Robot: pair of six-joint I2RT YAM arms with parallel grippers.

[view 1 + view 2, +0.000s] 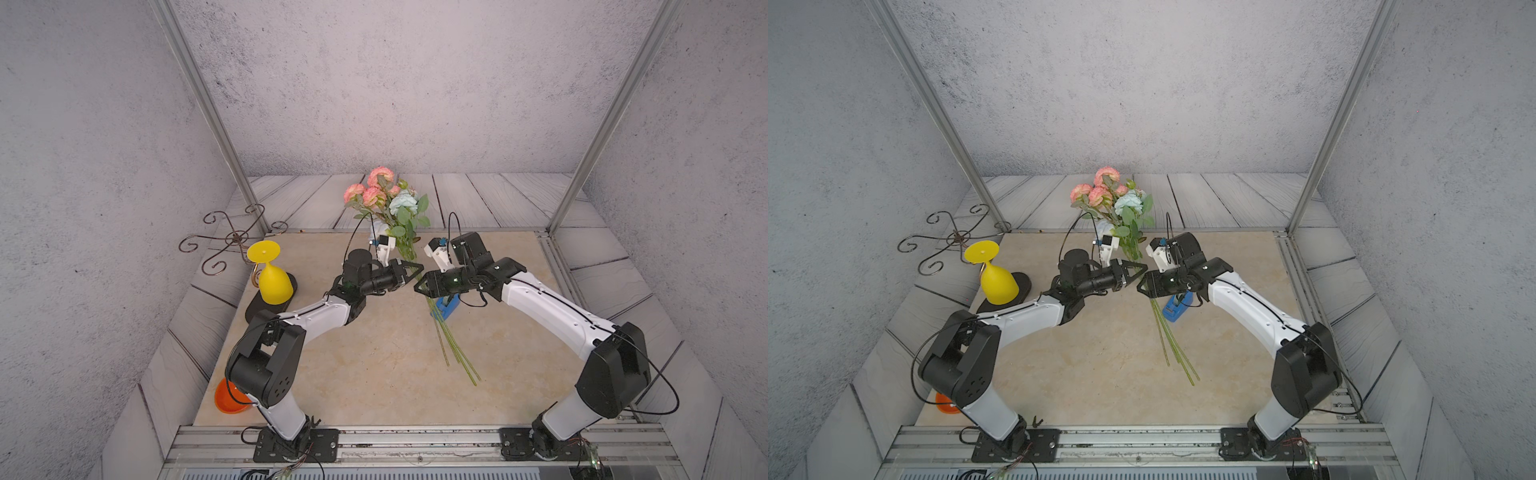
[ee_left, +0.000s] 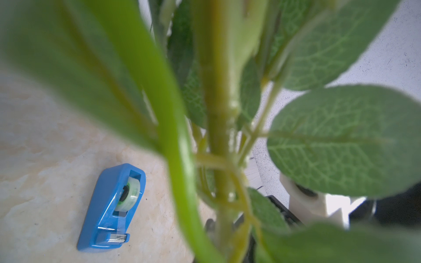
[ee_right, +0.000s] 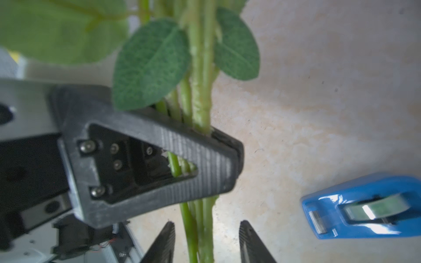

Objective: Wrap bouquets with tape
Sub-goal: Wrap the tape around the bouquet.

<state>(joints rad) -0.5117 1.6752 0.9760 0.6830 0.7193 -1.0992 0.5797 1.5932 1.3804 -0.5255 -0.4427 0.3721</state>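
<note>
Mid-table, near the blue tape dispenser [image 2: 107, 216]: left gripper [image 3: 234, 145] is clamped tight on the bouquet [image 1: 400, 226] stems just under the lowest leaves. Blooms point to the far side and the bare stem ends [image 1: 457, 353] trail down toward the near part of the table [image 1: 365, 386]. Can't tell if the ends touch it.

Right gripper [image 3: 206, 224] sits just next to the left one along the same stems, jaws spread. One finger [image 3: 167, 241] is on either side of the bundle, with a gap showing on both sides. So it's straddling, not pinching, and holds nothing.

Dispenser is on the table just beside the stems on the robot's right, partly under the right arm in both top views. Tape roll [image 2: 128, 193] is seated in it and the free end looks parked at the cutter. No tape on the stems that I can see.

My read: bunch is gathered and held, wrapping not yet started. Next move is probably the right gripper closing on the stems. That needs a firm left grip so the stems don't splay.
</note>
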